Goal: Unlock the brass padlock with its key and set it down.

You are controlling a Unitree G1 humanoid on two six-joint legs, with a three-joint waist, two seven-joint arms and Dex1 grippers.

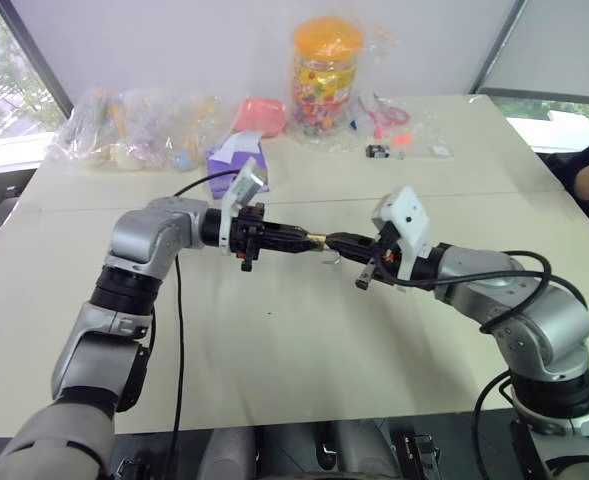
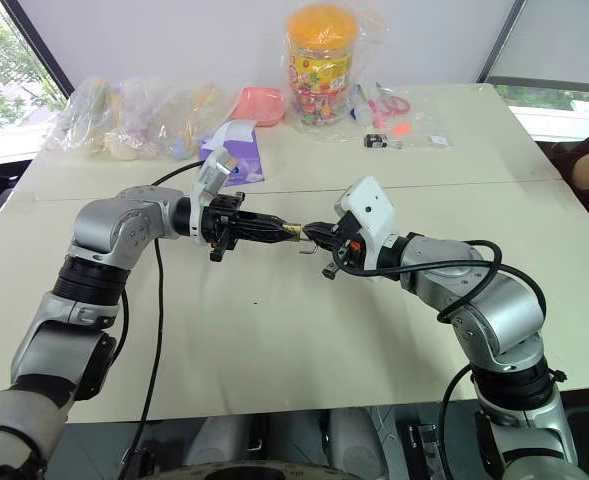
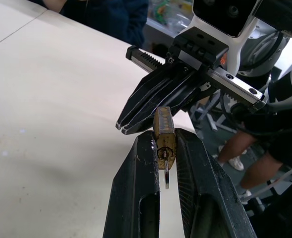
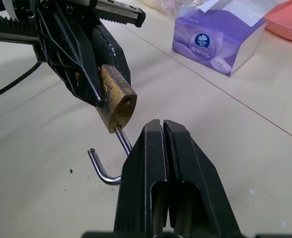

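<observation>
Both arms are raised over the pale table (image 1: 274, 380), their grippers meeting tip to tip above its middle. The left arm comes in from the left with the elbow bent and the forearm roughly level, so that the left gripper (image 1: 299, 241) points across toward the robot's right. Its two black fingers are clamped on the brass padlock (image 4: 117, 103), which sits between the fingertips, clear of the table surface. In the left wrist view the lock body (image 3: 164, 136) is squeezed edge-on between the two fingers, with the open shackle hanging from the lower end. The shackle (image 4: 107, 161) is swung out of the body (a thin silvery hook, one leg in the lock and the free end curling away), hanging below the padlock in the air. The right arm reaches in from the right, forearm angled up from a low elbow, wrist bent so that the right gripper (image 1: 336, 240) points toward the left one and slightly down. Its fingers are pressed together with nothing between them; their tips lie just beside the shackle's straight leg, close under the padlock. Behind the grippers, well apart, a purple tissue box (image 4: 220, 37) stands on the table.
</observation>
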